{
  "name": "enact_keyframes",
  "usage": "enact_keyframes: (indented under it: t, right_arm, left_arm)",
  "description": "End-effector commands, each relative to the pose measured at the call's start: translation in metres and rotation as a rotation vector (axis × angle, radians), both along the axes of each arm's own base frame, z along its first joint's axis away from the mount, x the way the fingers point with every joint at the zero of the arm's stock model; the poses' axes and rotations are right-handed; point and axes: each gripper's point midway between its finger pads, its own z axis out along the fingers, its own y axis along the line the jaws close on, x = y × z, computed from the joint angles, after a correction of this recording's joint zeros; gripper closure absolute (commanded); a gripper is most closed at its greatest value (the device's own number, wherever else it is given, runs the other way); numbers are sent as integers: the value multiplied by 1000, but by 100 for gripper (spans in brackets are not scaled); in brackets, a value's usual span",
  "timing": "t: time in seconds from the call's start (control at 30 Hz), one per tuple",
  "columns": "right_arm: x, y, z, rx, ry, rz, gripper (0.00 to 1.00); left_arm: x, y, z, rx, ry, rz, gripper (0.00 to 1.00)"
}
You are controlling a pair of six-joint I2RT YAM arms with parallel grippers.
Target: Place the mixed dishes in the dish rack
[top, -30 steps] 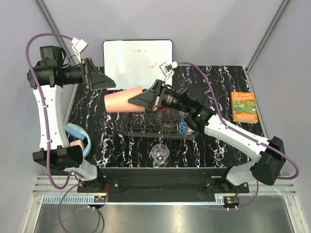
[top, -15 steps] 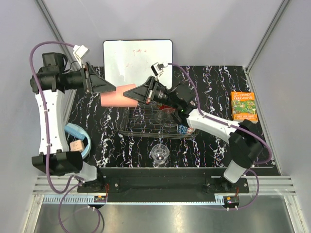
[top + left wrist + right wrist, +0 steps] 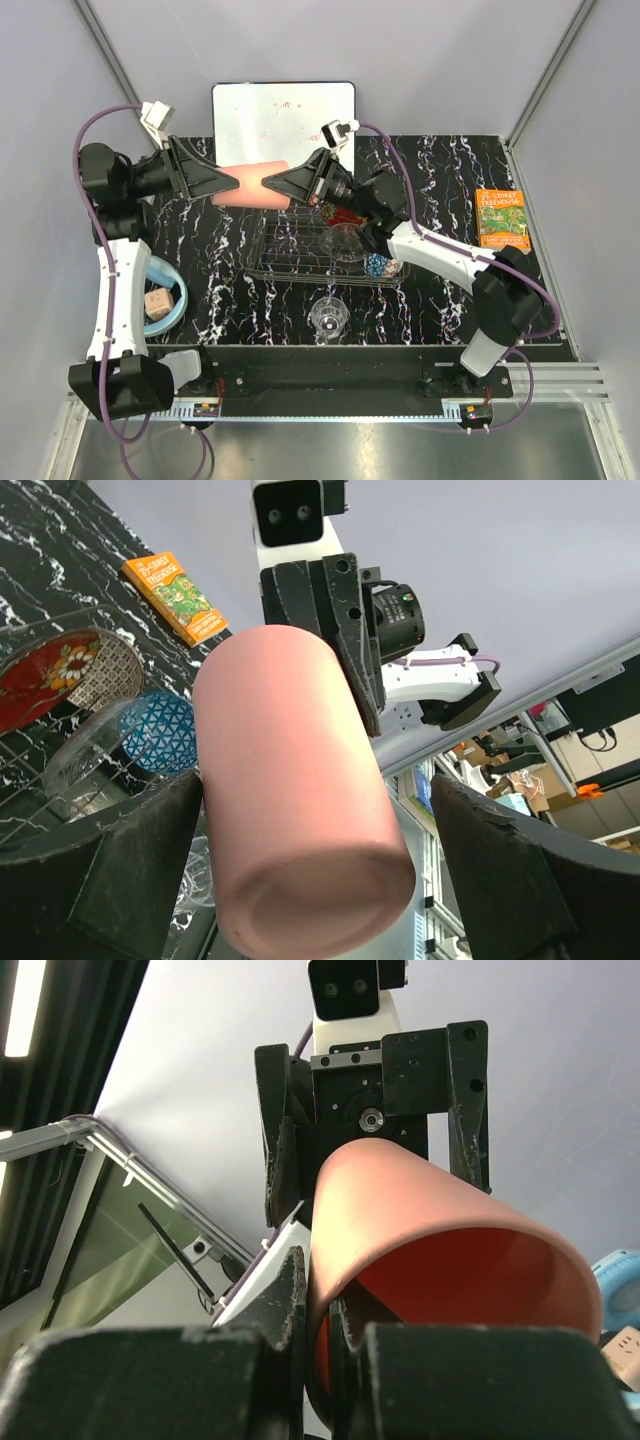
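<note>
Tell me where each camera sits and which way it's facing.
Top external: above and behind the bases, looking down at the table, dish rack and both arms.
Left wrist: on the left arm, looking along its open left fingers at the pink cup and the right arm's wrist.
Right wrist: looking along the right fingers pinching the cup's rim, towards the left arm's wrist.
Shared: both wrist views show the pink cup, from opposite ends.

The rack's [image 3: 274,256] left rows stand free; red bowl [image 3: 346,215], glass plate [image 3: 345,241] and blue bowl [image 3: 377,265] crowd its right end. A tumbler [image 3: 328,317] stands near its front edge.
</note>
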Motion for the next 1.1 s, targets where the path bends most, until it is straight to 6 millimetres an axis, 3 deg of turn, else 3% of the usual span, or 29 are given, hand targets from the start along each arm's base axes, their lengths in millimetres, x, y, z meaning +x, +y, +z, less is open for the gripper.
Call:
enact_keyframes:
  t: [0.0,0.4,0.57,0.7,0.73,0.77,0.93,1.03,1.07]
  right_arm:
    - [7,-15,34,107,-57,-67,100]
    - [12,-15,30,98,-65,-110,100]
    - [9,-9,25,83,-57,-98,100]
    - [10,-7,17,69,-35,-96,100]
    - [9,-7,15,67,-32,-96,100]
    - [9,-7,14,61,-28,-95,100]
    - [9,-4,10,47,-24,-92,100]
    - [8,-1,8,27,-28,-92,100]
    - [8,0,7,13,-24,-94,100]
  left_arm:
    - [-50,-3,11,87,-73,-183,1]
    - [-53,-3,-9,116,-97,-194,1]
    - [-46,-2,-18,114,-88,-179,1]
    - [-41,-2,-13,119,-120,-166,21]
    - [-39,-2,-12,113,-101,-165,31]
    - [-38,-1,-12,112,-96,-164,35]
    - [-34,-1,-11,108,-107,-153,44]
    - [-34,-1,-12,112,-108,-152,64]
    - [-33,0,-13,113,-106,-151,77]
